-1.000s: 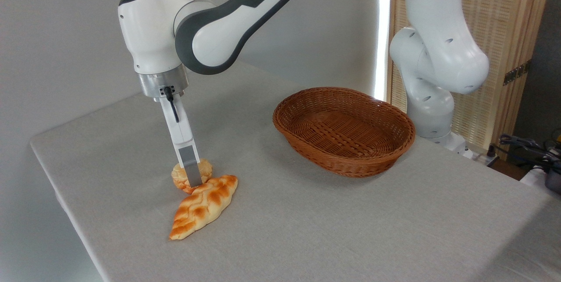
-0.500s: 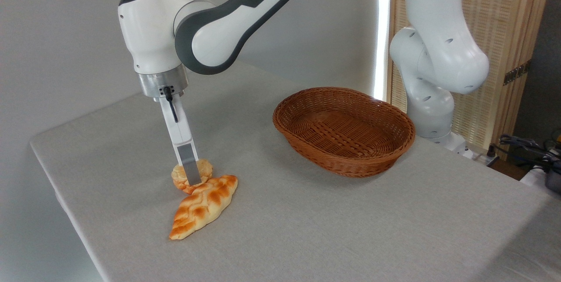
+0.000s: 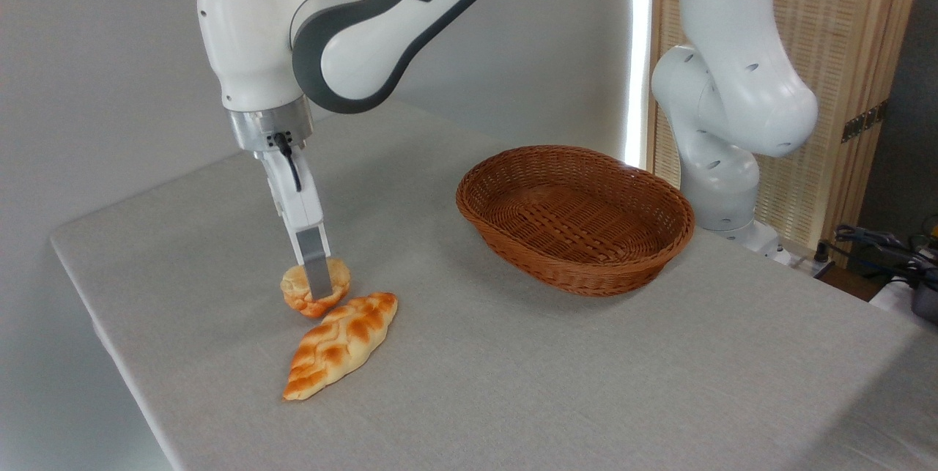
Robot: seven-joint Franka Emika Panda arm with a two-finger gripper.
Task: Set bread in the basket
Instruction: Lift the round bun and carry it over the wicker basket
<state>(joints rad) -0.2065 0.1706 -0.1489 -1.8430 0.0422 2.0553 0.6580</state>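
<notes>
From the fixed camera, the white and grey arm (image 3: 381, 24) reaches down at the left of the table (image 3: 513, 383), a small blue light glowing on top of its wrist joint; no brand name, label or writing can be read anywhere on it. The gripper (image 3: 316, 282) points straight down with its fingers (image 3: 315, 269) clamped on the bun (image 3: 315, 288); one grey finger pad crosses the front of the bun, the other finger is hidden behind it. The bun, pale gold on top and orange beneath, seems to hang just clear of the grey cloth, though contact underneath is hard to judge; it sits just above and left of the braided loaf (image 3: 341, 345), a narrow gap between the two; the loaf lies flat, its pointed end toward the table's near edge. The basket (image 3: 575, 218) stands well apart to the right, oval, reddish-brown wicker, nothing inside it; behind it rises a second white robot arm (image 3: 722, 90) before a slatted wooden screen (image 3: 843, 53); some dark cables (image 3: 879, 240) lie at the far right.
</notes>
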